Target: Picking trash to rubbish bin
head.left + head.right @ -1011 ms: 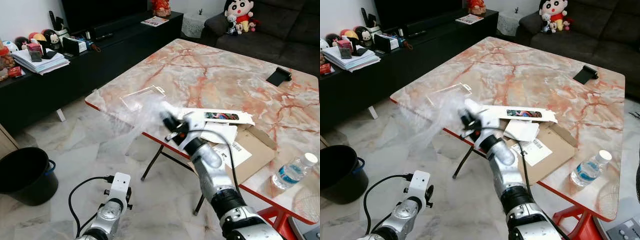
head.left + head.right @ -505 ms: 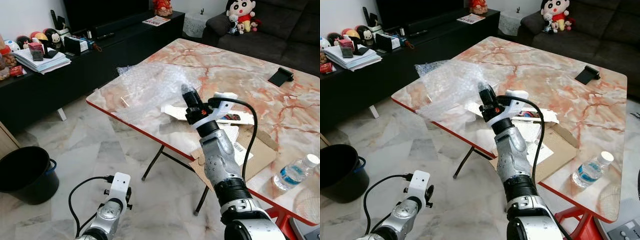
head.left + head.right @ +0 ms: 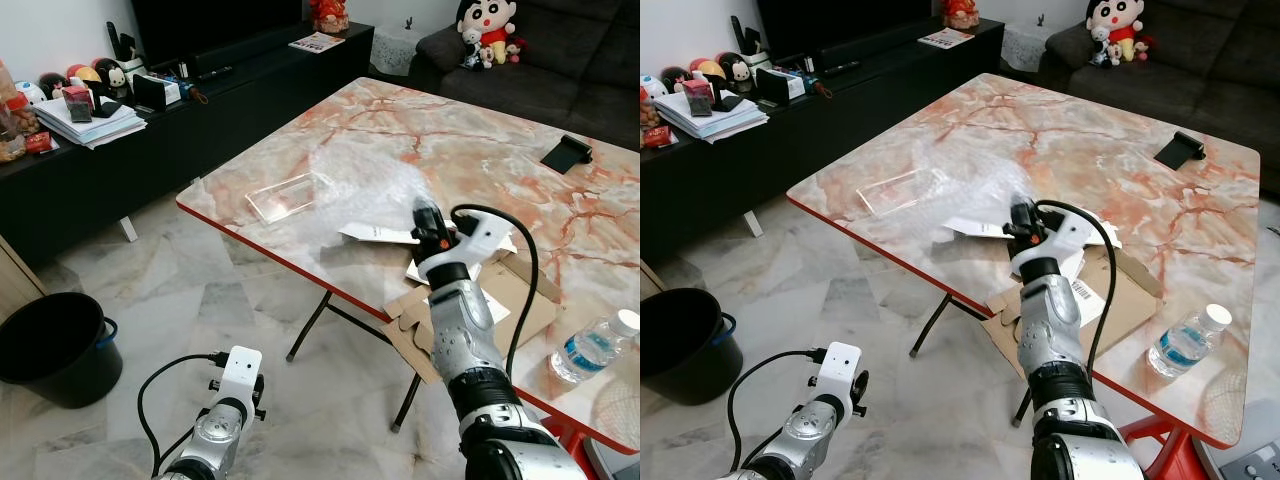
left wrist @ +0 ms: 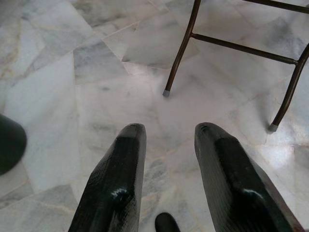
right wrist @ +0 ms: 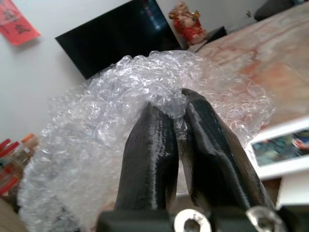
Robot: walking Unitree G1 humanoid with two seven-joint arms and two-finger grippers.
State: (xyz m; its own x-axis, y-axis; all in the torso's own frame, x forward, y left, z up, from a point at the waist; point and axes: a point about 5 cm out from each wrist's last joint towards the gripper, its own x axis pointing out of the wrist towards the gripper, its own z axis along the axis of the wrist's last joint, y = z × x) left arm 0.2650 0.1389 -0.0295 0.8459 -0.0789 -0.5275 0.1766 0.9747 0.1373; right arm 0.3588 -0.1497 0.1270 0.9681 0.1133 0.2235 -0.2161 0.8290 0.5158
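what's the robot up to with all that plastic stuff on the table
The right gripper is shut on a sheet of bubble wrap, holding it up over the marble table. The left gripper hangs open high above the floor. The black bin stands on the floor to the robot's left, away from the table. Flattened cardboard, papers and a water bottle lie on the table.

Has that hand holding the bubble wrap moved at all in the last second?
Yes. The right hand, shut on the bubble wrap, swung from the marble table's near edge in over the tabletop, towards the flattened cardboard.
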